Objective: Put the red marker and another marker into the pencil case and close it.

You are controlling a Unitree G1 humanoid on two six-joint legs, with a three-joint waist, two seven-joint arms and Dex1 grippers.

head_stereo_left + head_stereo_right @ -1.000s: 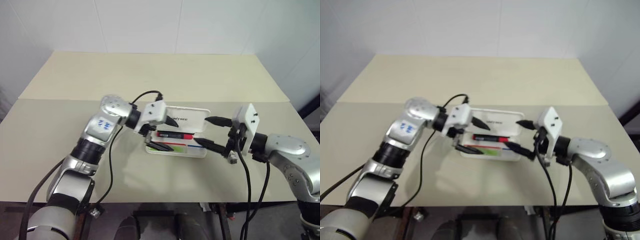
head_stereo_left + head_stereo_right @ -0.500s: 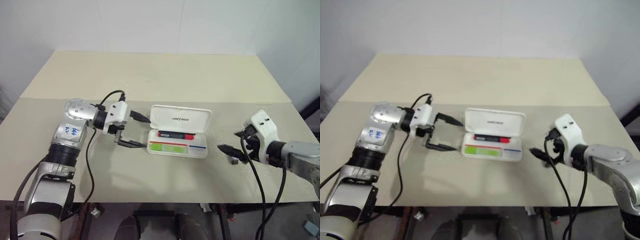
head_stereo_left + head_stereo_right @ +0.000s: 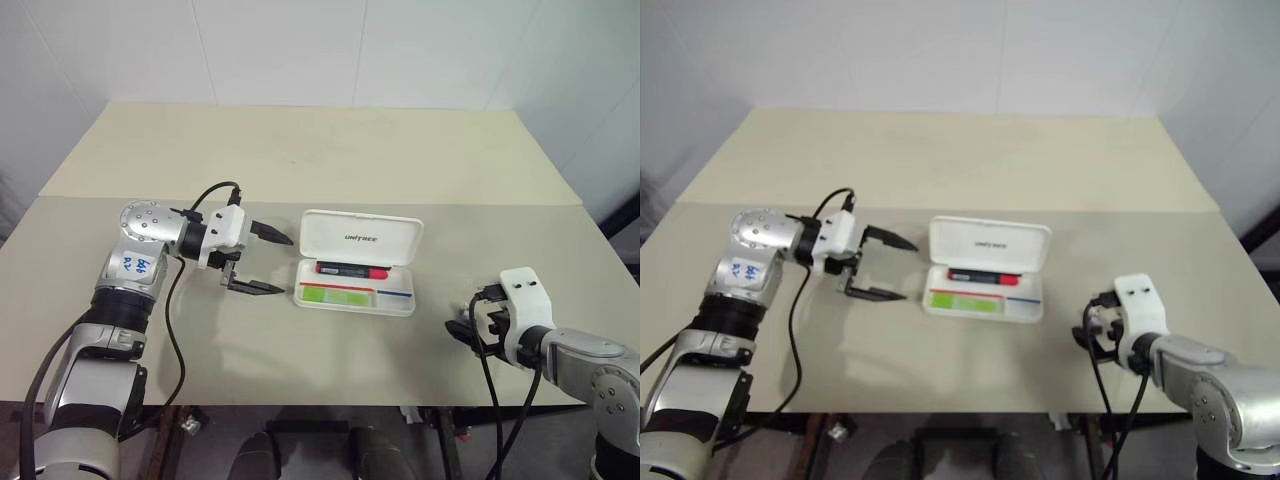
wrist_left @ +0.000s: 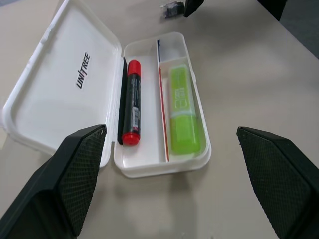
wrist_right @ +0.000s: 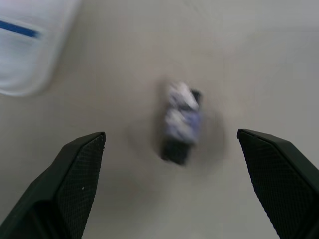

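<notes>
Looking down from the head, the white pencil case [image 3: 357,262] lies open on the beige table [image 3: 300,150], lid back. The red marker [image 3: 351,270] and the light green marker [image 3: 338,295] lie inside. The left gripper [image 3: 268,263] hangs just left of it, fingers spread and empty. The right gripper [image 3: 462,327] sits well to its right.

Left wrist: both markers rest in separate compartments.

Right wrist: wide-open fingers [image 5: 75,184] frame a small blurred dark-and-pale object [image 5: 180,123] on the table.

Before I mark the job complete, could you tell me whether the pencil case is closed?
Open. The pencil case has its lid tilted back, exposing the red marker and green marker inside.
</notes>
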